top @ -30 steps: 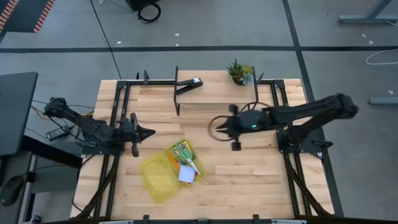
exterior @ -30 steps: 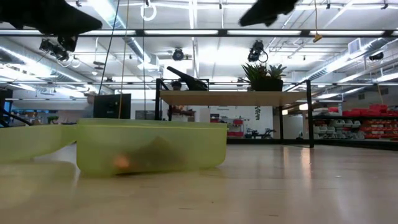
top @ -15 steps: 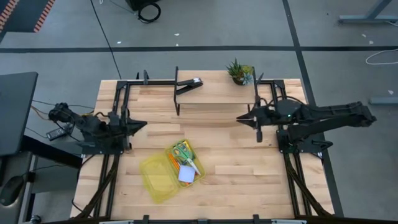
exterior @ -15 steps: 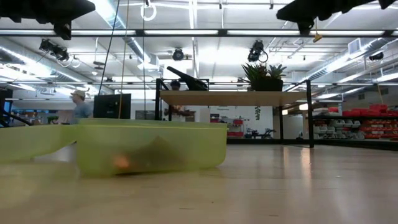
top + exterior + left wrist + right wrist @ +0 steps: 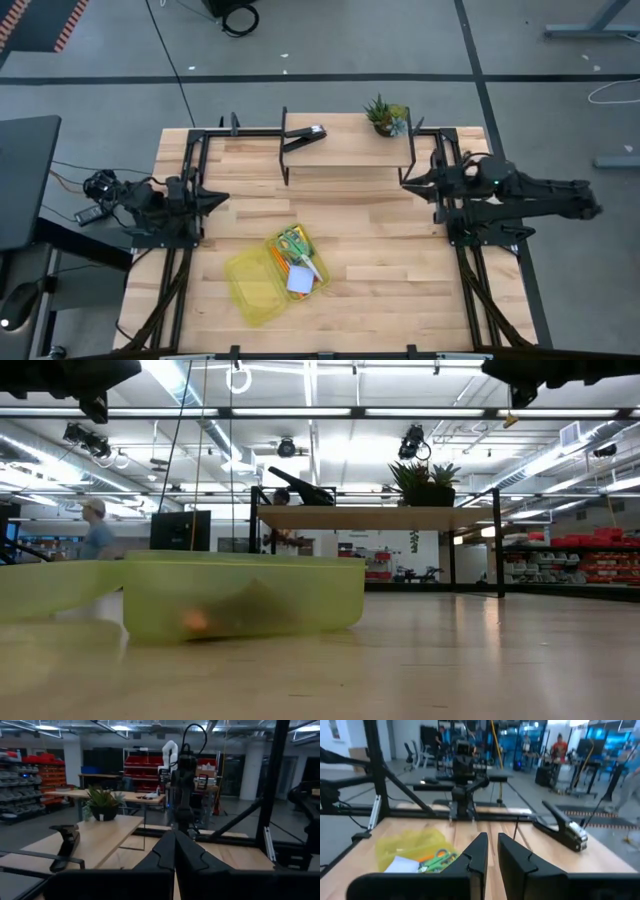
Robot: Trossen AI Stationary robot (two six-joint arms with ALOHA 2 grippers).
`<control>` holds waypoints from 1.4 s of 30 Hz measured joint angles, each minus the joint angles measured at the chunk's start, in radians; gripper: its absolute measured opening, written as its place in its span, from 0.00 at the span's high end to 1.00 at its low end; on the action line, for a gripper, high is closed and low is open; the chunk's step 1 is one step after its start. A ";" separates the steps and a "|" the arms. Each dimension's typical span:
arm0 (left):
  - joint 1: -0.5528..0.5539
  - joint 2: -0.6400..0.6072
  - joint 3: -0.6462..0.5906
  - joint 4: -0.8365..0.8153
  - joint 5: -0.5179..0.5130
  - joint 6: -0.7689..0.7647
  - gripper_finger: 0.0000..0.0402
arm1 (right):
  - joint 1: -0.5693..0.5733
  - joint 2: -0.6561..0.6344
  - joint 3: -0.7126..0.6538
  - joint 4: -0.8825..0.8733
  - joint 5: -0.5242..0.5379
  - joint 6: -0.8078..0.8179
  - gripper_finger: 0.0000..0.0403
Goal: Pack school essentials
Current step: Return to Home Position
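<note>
Left gripper (image 5: pixel 218 196) parked at the table (image 5: pixel 400 280) left edge, fingers together, empty. Yellow-green box (image 5: pixel 252 288) mid-table, lid open, long axis diagonal, with scissors (image 5: pixel 292 240) and notepad (image 5: pixel 298 281) inside. It's slightly nearer the left arm. Right gripper (image 5: pixel 407 181) at the right edge, fingers a narrow gap apart, empty. Bare table round both, so homing looks unobstructed.
</note>
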 joint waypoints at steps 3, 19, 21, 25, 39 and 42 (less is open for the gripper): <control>0.000 -0.001 -0.004 -0.007 0.019 0.001 0.99 | -0.011 -0.065 -0.023 0.000 -0.011 -0.019 0.88; 0.000 0.000 -0.121 0.138 0.337 -0.067 0.98 | -0.023 -0.349 -0.257 0.198 -0.042 0.018 0.88; 0.000 0.000 -0.144 0.155 0.368 -0.081 0.99 | -0.023 -0.374 -0.279 0.220 -0.042 0.023 0.88; 0.000 0.000 -0.166 0.166 0.387 -0.089 0.99 | -0.023 -0.411 -0.308 0.239 -0.042 0.051 0.88; 0.000 0.001 -0.214 0.160 0.555 -0.146 0.97 | -0.022 -0.409 -0.346 0.258 0.008 0.148 0.88; 0.000 0.001 -0.230 0.166 0.556 -0.159 0.98 | -0.023 -0.407 -0.350 0.248 0.038 0.163 0.88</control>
